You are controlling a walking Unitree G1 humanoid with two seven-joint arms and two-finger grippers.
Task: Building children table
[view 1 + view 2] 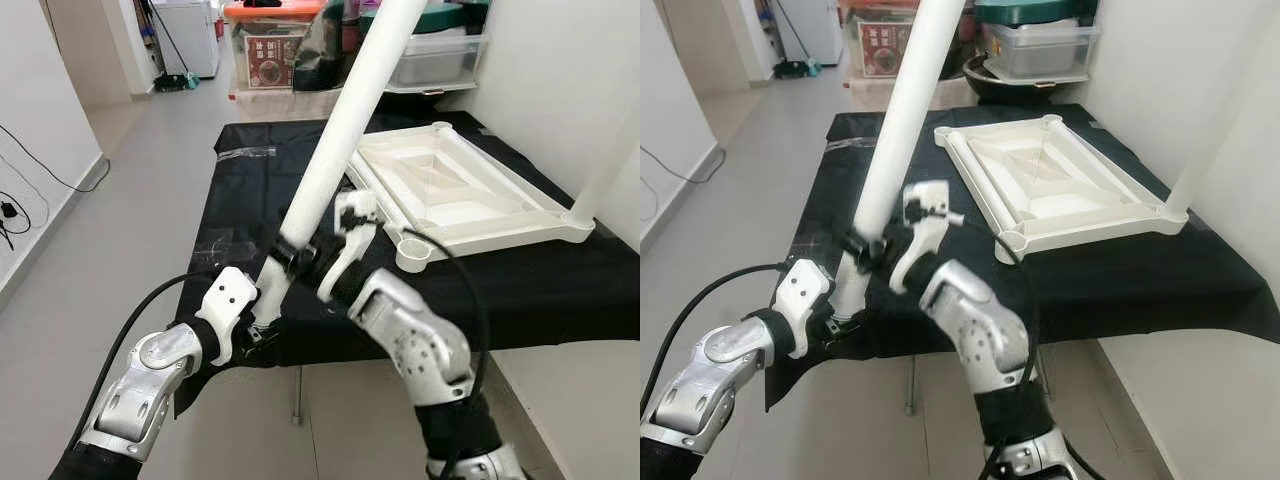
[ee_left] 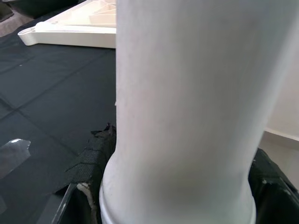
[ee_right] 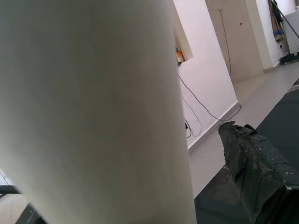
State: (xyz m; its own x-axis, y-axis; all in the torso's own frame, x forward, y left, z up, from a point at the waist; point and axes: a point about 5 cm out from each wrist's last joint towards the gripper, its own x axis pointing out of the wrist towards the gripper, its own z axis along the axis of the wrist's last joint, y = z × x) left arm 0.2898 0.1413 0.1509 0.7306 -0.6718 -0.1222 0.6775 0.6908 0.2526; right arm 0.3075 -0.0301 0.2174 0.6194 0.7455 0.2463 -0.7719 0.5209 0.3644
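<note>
A long white table leg (image 1: pixel 340 130) tilts up and to the right over the near left part of the black-clothed table (image 1: pixel 560 280). My left gripper (image 1: pixel 265 308) is shut on the leg's lower end, with taped black fingers (image 2: pixel 93 161) on either side of it. Just above, my right gripper (image 1: pixel 297 250) is open around the same leg (image 3: pixel 93 116), one finger (image 3: pixel 257 168) showing beside it. The white tabletop (image 1: pixel 470 190) lies upside down on the cloth to the right. Its near corner socket (image 1: pixel 415 252) is open. Another leg (image 1: pixel 610 160) stands in the right corner.
Clear plastic wrapping (image 1: pixel 245 152) lies on the cloth at the far left. Storage boxes (image 1: pixel 270 45) and a clear bin (image 1: pixel 440 55) are stacked behind the table. A white wall runs close along the right. Grey floor (image 1: pixel 130 210) with a cable lies to the left.
</note>
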